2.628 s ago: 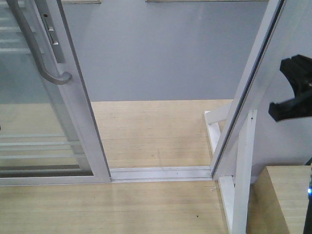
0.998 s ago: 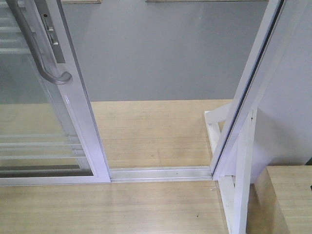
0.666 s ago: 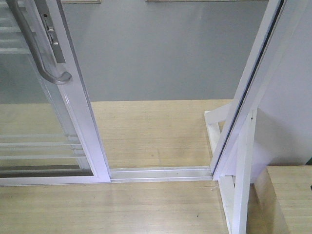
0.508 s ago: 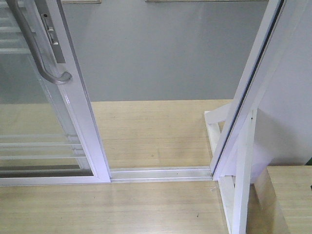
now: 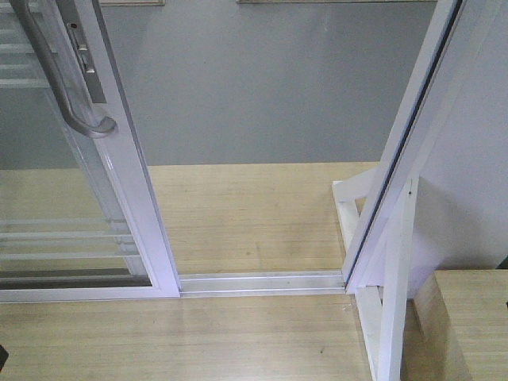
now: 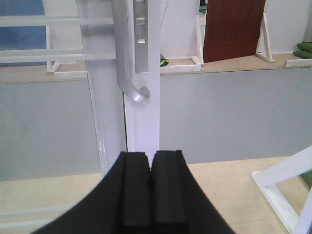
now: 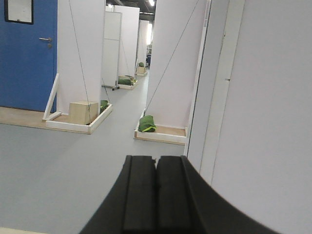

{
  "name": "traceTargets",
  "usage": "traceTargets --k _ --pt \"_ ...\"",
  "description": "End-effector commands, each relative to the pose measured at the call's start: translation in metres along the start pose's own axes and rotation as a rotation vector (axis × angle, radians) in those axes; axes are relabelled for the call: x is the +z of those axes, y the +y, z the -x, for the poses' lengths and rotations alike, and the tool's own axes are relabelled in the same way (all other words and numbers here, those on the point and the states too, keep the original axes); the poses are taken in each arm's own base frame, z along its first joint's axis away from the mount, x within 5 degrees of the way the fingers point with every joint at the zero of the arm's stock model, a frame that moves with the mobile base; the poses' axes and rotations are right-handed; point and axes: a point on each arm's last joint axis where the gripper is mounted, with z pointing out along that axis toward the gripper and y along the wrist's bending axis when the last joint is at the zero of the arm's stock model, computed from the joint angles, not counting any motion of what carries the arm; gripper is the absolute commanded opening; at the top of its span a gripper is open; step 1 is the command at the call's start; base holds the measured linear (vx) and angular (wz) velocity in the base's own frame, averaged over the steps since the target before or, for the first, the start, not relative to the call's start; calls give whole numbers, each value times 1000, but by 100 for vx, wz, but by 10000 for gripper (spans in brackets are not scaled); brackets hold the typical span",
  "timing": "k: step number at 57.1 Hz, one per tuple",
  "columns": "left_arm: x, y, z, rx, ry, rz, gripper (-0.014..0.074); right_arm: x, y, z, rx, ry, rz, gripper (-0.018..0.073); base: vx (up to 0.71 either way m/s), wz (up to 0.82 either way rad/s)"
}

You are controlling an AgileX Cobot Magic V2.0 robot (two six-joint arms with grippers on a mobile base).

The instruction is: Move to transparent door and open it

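The transparent door point(image 5: 131, 198) stands at the left of the front view, slid aside, with glass, thin white bars and a curved grey handle point(image 5: 67, 95). The doorway between it and the white jamb point(image 5: 397, 175) is wide open. In the left wrist view the door's stile point(image 6: 144, 122) and handle point(image 6: 127, 63) stand straight ahead, a short way beyond my left gripper point(image 6: 150, 155), which is shut and empty. My right gripper point(image 7: 156, 160) is shut and empty, facing through the opening beside a white wall panel point(image 7: 263, 107). Only a black bit of my left gripper shows in the front view, at the bottom left edge.
A metal floor track point(image 5: 262, 282) crosses the threshold. A white brace frame point(image 5: 389, 286) and a wooden box point(image 5: 468, 325) stand at the right. Grey floor point(image 5: 262, 87) lies beyond. Far off are white partitions, a blue door point(image 7: 29, 53) and green bags point(image 7: 146, 124).
The black right gripper that showed at the right edge of the front view 2.6 s ago has left that view. The door has not moved.
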Motion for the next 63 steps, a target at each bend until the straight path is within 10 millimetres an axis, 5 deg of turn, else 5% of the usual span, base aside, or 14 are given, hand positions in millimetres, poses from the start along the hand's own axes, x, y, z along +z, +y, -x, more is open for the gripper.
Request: traceTargets --k 1,63 --pt "0 0 3 -14 -74 0 0 1 2 11 -13 -42 28 -4 0 0" --pt "0 0 2 -14 -61 0 0 1 1 5 58 -41 14 -4 0 0"
